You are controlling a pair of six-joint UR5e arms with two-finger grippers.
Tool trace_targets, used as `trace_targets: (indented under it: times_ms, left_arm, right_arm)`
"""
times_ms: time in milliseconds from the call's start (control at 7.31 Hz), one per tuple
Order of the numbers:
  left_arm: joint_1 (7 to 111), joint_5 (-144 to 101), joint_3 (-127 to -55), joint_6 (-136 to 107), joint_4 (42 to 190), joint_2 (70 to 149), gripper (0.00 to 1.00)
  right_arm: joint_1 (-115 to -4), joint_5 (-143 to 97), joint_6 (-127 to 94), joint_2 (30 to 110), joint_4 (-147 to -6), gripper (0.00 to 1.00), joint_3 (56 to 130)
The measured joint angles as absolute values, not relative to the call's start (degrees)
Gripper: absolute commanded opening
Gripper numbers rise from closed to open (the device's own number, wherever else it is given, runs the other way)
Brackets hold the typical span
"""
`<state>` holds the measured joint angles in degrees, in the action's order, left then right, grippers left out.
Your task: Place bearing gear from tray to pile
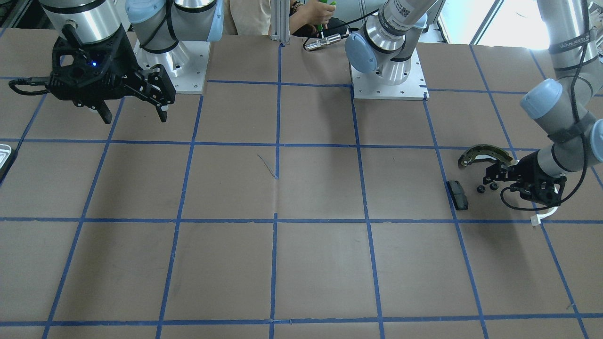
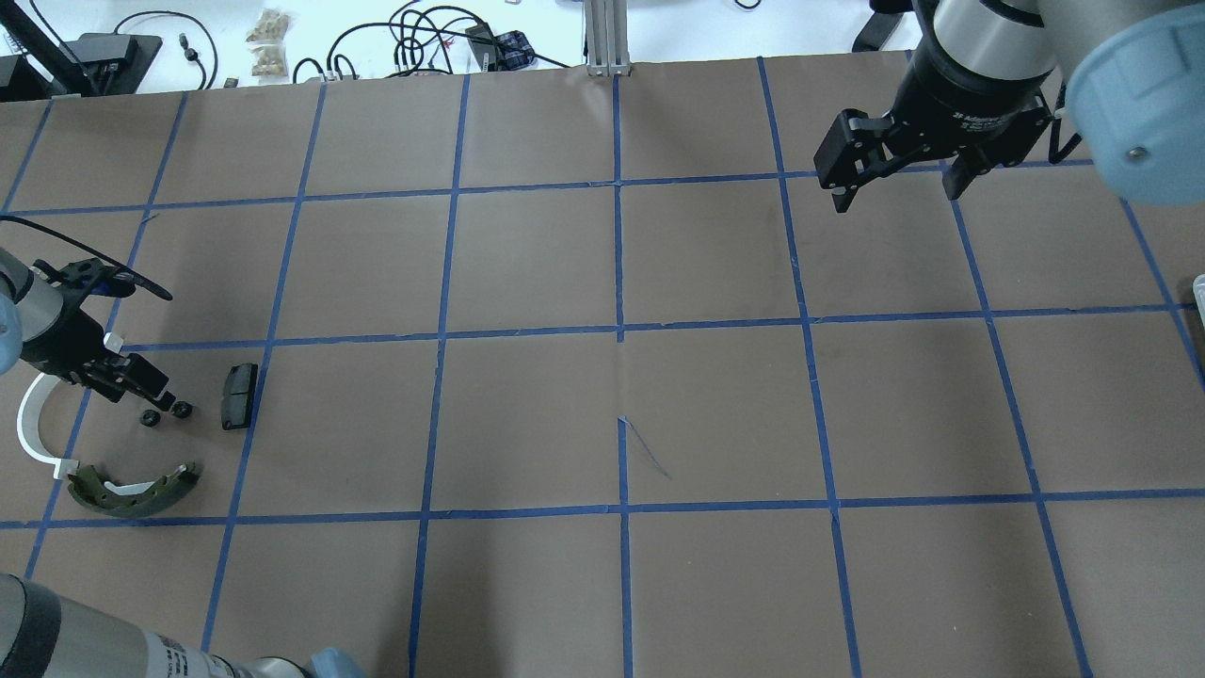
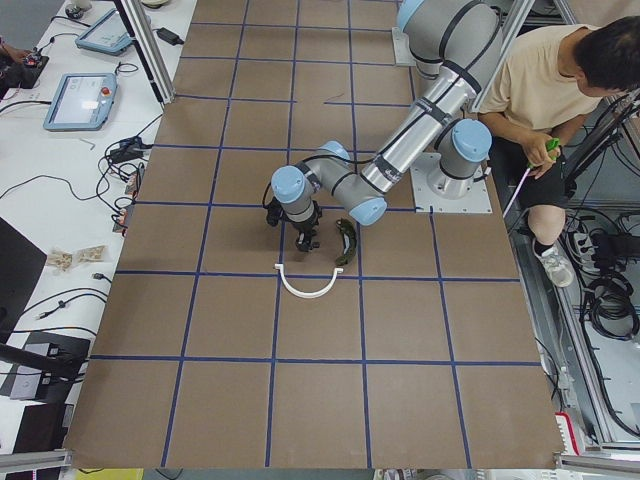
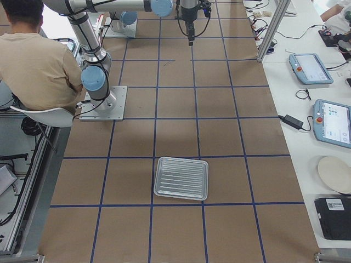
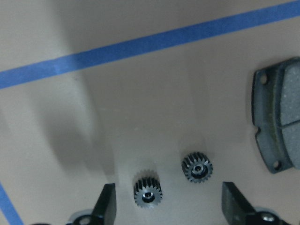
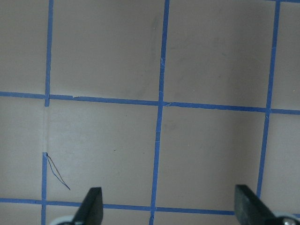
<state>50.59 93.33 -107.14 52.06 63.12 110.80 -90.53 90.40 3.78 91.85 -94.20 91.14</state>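
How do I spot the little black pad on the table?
Find the left arm's tool, low over two tiny gears. Beside them, away from the arm, lies the pad. It is the only flat dark rectangle; the brake shoe is olive and curved, the arc white.

Bright even light, soft shadows, sharp wrist views

Tray [image 1: 4,157] is cut off by the front-facing view's left edge, only a corner shows. White arc [image 1: 541,217] is mostly hidden behind the left gripper [image 1: 490,176]. Black pad [image 5: 279,124] is cropped at the wrist view's right edge. Gears [image 2: 183,409] are too small for teeth overhead.
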Motion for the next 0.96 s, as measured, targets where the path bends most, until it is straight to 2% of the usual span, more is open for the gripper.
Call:
trace_targets:
  times_ms: [411, 958]
  left_arm:
    - [55.76, 93.31, -100.60, 41.92, 72.46, 108.78, 1.00]
    - [65.42, 92.77, -98.97, 28.40, 76.75, 101.69, 1.00]
  right_arm:
    - [-90.53, 90.35, 3.78, 91.86, -94.14, 1.00, 91.14]
    - [-90.53, 90.37, 3.62, 92.02, -94.19, 1.00, 91.09]
